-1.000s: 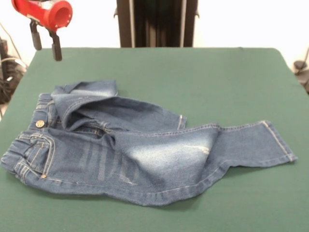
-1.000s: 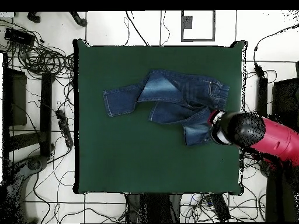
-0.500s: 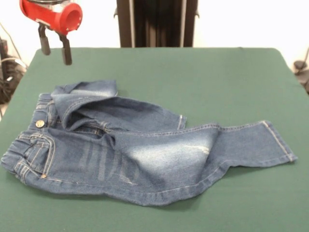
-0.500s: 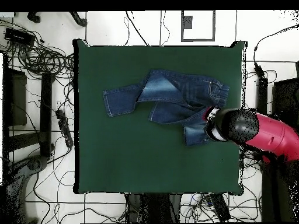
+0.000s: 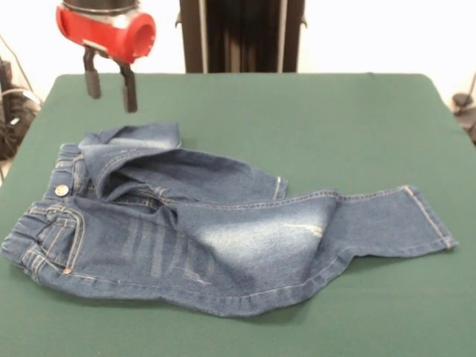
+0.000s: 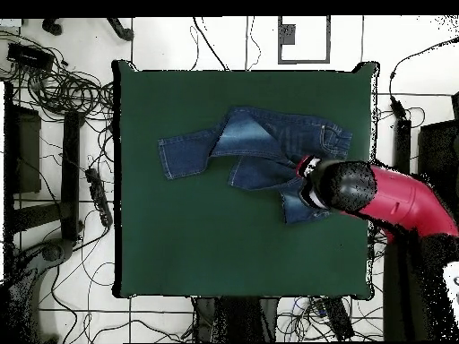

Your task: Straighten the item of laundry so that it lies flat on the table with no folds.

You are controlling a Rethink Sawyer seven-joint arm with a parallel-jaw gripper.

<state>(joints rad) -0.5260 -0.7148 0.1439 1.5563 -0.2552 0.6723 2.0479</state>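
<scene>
One pair of jeans [image 5: 216,238] lies on the green surface [image 5: 357,119], and we can read no brand, label or writing on it; the only marks we make out are a metal button [image 5: 61,190] at the waistband, tan stitching along the seams and a faded whitish patch on the thigh. In the front view the waistband sits at the left, one leg runs out flat to the right with its hem near the right edge, and the other leg is folded back over the upper part, its cuff near the middle of the jeans.

We see the red arm [image 5: 108,30] at the upper left of the front view, with the two dark fingers [image 5: 129,88] hanging down from it, spread apart with nothing between them. Their tips hang above the surface, high over the folded leg and clear of the cloth. In the overhead view the jeans [image 6: 242,148] lie toward the upper right of the surface [image 6: 197,242], and the arm's head [image 6: 345,186] covers part of the folded leg near the waist.
</scene>
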